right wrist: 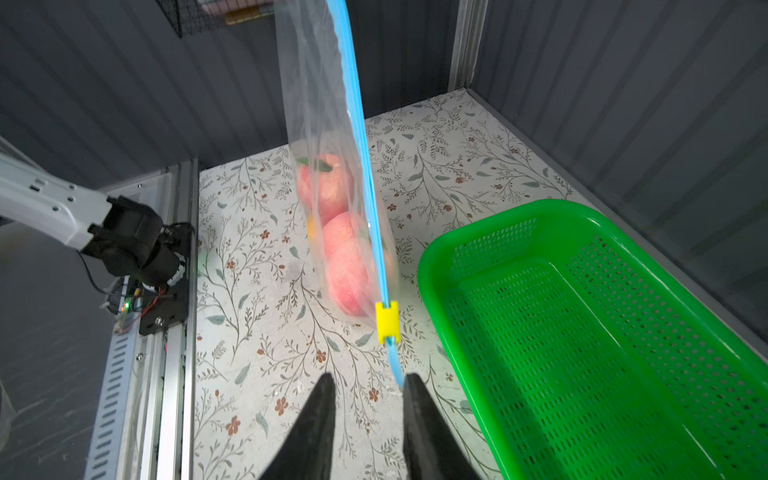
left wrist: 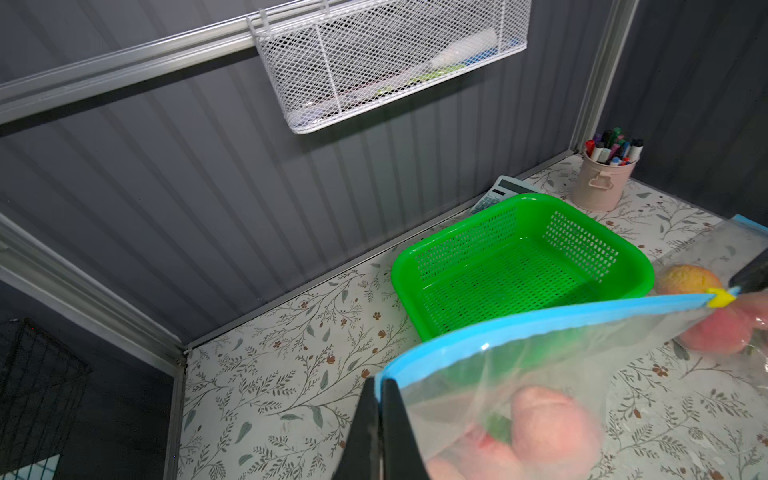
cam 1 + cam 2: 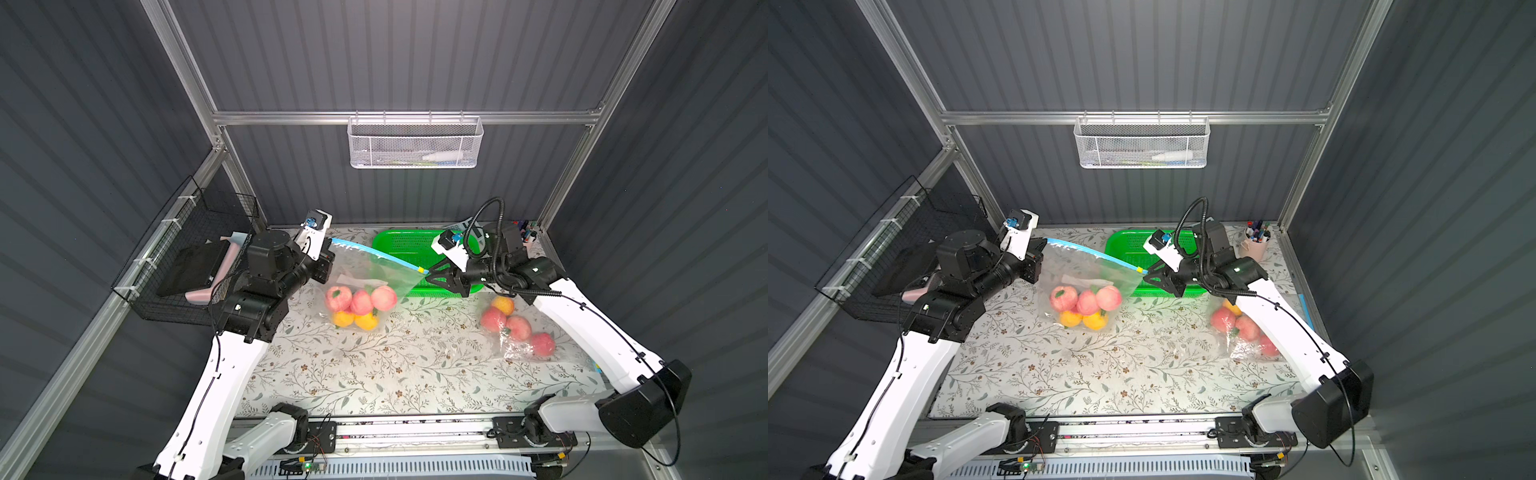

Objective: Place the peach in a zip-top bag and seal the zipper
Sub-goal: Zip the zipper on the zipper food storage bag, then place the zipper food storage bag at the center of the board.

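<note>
A clear zip-top bag hangs between my two grippers, with several pink peaches and orange fruits resting in its bottom on the table. Its blue zipper strip runs taut from corner to corner. The yellow slider sits at the end nearest my right gripper. In the left wrist view my left gripper is shut on the bag's other top corner. My right gripper stands open just behind the slider, and the blue strip's tail touches one fingertip.
A green perforated basket stands behind the bag, against the back wall. A second clear bag of peaches lies at the right. A pink pen cup and a calculator sit at the back right. A black wire basket hangs on the left wall.
</note>
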`<state>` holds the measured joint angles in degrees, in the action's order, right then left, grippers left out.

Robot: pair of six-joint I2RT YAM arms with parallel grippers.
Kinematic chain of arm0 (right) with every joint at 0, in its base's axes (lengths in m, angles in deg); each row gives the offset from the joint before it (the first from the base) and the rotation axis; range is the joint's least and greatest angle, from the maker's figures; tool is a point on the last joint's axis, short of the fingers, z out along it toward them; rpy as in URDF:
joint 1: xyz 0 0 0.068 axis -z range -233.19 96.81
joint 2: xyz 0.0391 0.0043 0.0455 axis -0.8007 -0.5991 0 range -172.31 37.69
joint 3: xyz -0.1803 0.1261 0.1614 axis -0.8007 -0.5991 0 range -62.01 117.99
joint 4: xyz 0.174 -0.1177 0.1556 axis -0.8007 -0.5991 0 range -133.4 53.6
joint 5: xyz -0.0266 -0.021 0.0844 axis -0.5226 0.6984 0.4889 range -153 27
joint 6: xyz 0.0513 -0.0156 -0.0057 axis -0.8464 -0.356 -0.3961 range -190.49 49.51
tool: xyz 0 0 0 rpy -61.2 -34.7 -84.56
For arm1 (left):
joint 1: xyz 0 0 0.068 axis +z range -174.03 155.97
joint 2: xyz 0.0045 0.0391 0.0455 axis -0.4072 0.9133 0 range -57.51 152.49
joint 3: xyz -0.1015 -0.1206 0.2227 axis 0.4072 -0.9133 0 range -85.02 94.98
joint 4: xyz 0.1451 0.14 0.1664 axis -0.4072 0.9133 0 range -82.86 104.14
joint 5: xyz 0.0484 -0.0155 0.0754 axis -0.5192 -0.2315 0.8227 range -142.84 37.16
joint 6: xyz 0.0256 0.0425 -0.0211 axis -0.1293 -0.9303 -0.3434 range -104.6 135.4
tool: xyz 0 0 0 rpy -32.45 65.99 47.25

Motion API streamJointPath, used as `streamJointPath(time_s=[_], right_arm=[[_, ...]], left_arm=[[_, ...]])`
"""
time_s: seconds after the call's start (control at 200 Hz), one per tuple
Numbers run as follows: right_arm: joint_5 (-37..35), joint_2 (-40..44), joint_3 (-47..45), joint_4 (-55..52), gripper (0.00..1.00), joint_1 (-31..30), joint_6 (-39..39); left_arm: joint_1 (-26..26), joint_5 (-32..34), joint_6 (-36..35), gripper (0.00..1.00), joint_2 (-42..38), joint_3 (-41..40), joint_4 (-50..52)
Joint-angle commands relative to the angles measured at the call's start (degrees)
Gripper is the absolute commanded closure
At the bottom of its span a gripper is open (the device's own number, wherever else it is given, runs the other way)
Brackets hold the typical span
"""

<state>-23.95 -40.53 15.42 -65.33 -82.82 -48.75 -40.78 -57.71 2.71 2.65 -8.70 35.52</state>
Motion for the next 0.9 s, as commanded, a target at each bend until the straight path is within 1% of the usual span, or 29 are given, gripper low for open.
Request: streamJointPath(time_s=[0.0, 0.05, 0.115, 0.17, 0.255, 0.32, 0.36, 0.37, 0.39, 0.41, 0.44, 0.46, 0.48, 0.515, 0.53, 0.545, 0.575, 0.67, 0.755, 0.84, 0.896], right_arm=[[0.6, -0.1, -0.7, 7.8, 0.50, 0.2, -5.7], [-0.9, 0.4, -1.7, 11.0, 0.44, 0.2, -8.2], [-3.3, 1.3, -3.2, 14.6, 0.39, 0.2, -11.1], [-5.1, 2.0, -4.6, 16.9, 0.36, 0.2, -13.0], [-8.2, 2.9, -6.6, 19.6, 0.33, 0.2, -15.6], [-12.4, 3.5, -7.8, 21.1, 0.31, 0.2, -17.7], [-15.2, 4.0, -8.6, 21.8, 0.31, 0.2, -18.9], [-15.9, 4.1, -8.7, 22.0, 0.30, 0.3, -19.3], [-17.6, 4.5, -9.1, 22.3, 0.29, 0.3, -20.0], [-19.5, 4.7, -9.5, 22.7, 0.27, 0.3, -20.7], [-22.3, 5.3, -10.2, 23.5, 0.24, 0.4, -21.8], [-24.6, 5.8, -10.9, 24.1, 0.22, 0.5, -22.7], [-27.2, 6.3, -11.5, 25.0, 0.19, 0.6, -23.4], [-30.8, 7.4, -12.7, 26.4, 0.11, 0.8, -25.0], [-32.3, 7.9, -13.2, 26.8, 0.06, 0.9, -25.8], [-33.7, 8.2, -13.7, 26.8, 0.02, 1.0, -26.3], [-36.1, 9.2, -14.7, 28.8, 0.01, 1.3, -27.0], [-44.1, 13.0, -17.6, 30.9, 0.01, 2.1, -28.7], [-54.4, 15.4, -20.3, 31.7, 0.01, 2.9, -30.2], [-63.9, 17.9, -24.4, 32.9, 0.01, 4.9, -32.3], [-67.1, 19.3, -28.1, 34.6, 0.01, 6.9, -32.7]], left_arm=[[0.3, 5.5, 3.6, 1.00, 1.7, -1.4, -2.0], [0.3, 8.1, 4.6, 1.00, 2.4, -1.9, -2.4], [0.3, 12.2, 5.5, 1.00, 3.5, -2.8, -3.2], [0.4, 16.0, 6.4, 1.00, 4.7, -3.8, -4.1], [0.7, 24.1, 8.6, 1.00, 7.0, -4.7, -5.2], [1.2, 31.5, 11.6, 1.00, 8.8, -4.9, -5.9], [1.7, 34.8, 13.1, 1.00, 9.6, -4.9, -6.3], [1.8, 35.4, 13.4, 0.96, 9.8, -4.9, -6.3], [2.0, 36.6, 14.0, 0.83, 10.1, -4.9, -6.3], [2.2, 37.5, 14.7, 0.68, 10.3, -4.8, -6.2], [2.4, 38.3, 15.2, 0.43, 10.5, -4.7, -6.2], [2.5, 38.3, 15.3, 0.29, 10.5, -4.6, -6.2], [2.5, 38.5, 15.6, 0.19, 10.4, -4.6, -6.2], [2.6, 38.5, 16.2, 0.05, 10.0, -4.7, -6.3], [2.6, 38.5, 16.5, 0.01, 9.8, -4.8, -6.4], [2.7, 38.5, 16.7, 0.00, 9.6, -4.9, -6.5], [2.7, 38.4, 17.1, 0.00, 9.2, -5.1, -6.8], [3.0, 38.3, 18.0, 0.00, 7.4, -6.4, -7.7], [3.3, 38.1, 19.4, 0.00, 5.7, -8.8, -9.7], [4.0, 37.4, 22.2, 0.00, 4.7, -12.4, -12.5], [4.7, 36.5, 24.8, 0.00, 4.6, -15.1, -14.6]])
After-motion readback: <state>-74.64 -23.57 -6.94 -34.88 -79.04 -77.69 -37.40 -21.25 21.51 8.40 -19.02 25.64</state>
